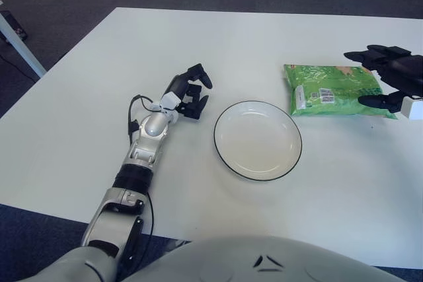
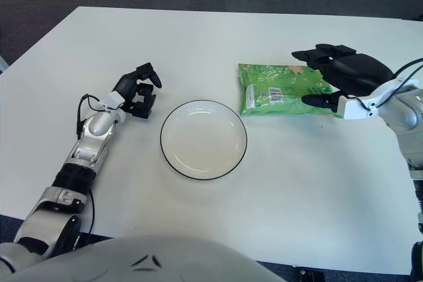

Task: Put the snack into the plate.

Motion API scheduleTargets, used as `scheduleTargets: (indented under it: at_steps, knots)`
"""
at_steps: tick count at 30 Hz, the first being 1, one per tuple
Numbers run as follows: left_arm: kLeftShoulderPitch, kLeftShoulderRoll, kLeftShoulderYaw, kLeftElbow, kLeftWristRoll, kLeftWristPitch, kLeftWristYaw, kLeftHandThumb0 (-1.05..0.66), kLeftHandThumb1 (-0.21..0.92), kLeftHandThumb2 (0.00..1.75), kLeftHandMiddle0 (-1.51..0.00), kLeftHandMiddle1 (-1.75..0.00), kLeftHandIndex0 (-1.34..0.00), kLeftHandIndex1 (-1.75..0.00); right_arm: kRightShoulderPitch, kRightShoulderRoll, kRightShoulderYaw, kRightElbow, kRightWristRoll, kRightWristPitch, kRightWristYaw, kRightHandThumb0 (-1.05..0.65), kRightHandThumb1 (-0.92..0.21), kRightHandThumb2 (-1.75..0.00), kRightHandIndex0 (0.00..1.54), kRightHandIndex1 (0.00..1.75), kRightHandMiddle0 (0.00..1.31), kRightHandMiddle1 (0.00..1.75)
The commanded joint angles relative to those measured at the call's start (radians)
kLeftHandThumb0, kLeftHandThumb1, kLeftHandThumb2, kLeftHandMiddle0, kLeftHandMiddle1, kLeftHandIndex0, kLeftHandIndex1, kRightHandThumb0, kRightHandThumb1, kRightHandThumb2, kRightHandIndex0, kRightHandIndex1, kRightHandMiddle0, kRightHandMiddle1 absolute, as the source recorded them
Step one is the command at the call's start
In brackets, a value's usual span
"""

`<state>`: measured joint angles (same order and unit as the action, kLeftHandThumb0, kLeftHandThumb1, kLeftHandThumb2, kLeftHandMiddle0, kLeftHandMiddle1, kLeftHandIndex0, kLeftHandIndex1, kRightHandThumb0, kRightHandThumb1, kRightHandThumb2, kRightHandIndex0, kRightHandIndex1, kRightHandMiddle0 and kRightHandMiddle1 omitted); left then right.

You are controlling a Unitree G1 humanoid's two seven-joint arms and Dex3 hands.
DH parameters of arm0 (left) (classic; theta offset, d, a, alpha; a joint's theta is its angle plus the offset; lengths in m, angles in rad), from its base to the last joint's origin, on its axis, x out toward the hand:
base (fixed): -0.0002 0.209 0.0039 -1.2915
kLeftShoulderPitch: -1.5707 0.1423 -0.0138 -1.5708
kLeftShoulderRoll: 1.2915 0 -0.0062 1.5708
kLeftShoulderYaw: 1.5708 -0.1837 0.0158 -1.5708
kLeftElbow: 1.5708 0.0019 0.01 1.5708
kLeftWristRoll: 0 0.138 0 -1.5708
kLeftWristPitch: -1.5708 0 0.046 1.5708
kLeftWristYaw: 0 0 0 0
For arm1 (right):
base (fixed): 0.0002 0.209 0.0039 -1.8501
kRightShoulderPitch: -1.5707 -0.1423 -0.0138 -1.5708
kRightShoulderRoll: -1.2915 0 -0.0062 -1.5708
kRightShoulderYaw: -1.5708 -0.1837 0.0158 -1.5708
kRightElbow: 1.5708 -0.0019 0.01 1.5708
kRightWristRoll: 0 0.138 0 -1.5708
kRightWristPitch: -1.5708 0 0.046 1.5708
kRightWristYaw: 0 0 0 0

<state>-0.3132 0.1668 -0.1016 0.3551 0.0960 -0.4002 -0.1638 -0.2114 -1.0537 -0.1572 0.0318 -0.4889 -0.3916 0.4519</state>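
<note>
The right hand (image 2: 340,77) hovers at the far right end of the snack (image 2: 283,89), palm turned toward it, fingers (image 2: 310,54) spread wide with one above the bag's top edge and the thumb low by its near edge. The left hand (image 1: 188,94) lies left of the snack, fingers curled, forearm stretched out.

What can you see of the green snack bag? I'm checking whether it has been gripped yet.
The snack bag is a flat green foil-like packet with a white label patch, lying on the white table right of the plate, not in it. The right hand brackets its right end, fingers spread, not closed.
</note>
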Motion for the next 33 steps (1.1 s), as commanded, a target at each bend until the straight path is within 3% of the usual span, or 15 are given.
scheduleTargets:
  at_steps: [1, 9, 15, 33]
  knots:
    - [0.066, -0.02, -0.015, 0.028, 0.013, 0.011, 0.01, -0.46, 0.37, 1.24, -1.25, -1.75, -0.57, -1.75, -0.081, -0.026, 0.039, 0.043, -0.029, -0.022, -0.011, -0.98, -0.92, -0.76, 0.09, 0.06, 0.0, 0.38]
    - [0.07, -0.017, -0.024, 0.018, 0.031, 0.023, 0.016, -0.47, 0.35, 1.27, -1.26, -1.75, -0.58, -1.75, -0.17, -0.031, 0.086, 0.094, -0.042, -0.055, -0.008, -0.99, -0.92, -0.8, 0.1, 0.07, 0.0, 0.41]
    - [0.072, -0.017, -0.027, 0.012, 0.046, 0.033, 0.023, -0.47, 0.35, 1.28, -1.27, -1.75, -0.59, -1.75, -0.279, 0.007, 0.167, 0.135, -0.075, -0.045, 0.004, -0.99, -0.92, -0.8, 0.09, 0.07, 0.0, 0.41]
    - [0.079, -0.033, -0.011, -0.013, -0.012, 0.049, 0.01, -0.45, 0.4, 1.22, -1.22, -1.75, -0.55, -1.75, -0.353, 0.057, 0.303, 0.27, -0.063, -0.117, 0.052, -1.02, -0.92, -0.81, 0.04, 0.05, 0.0, 0.37]
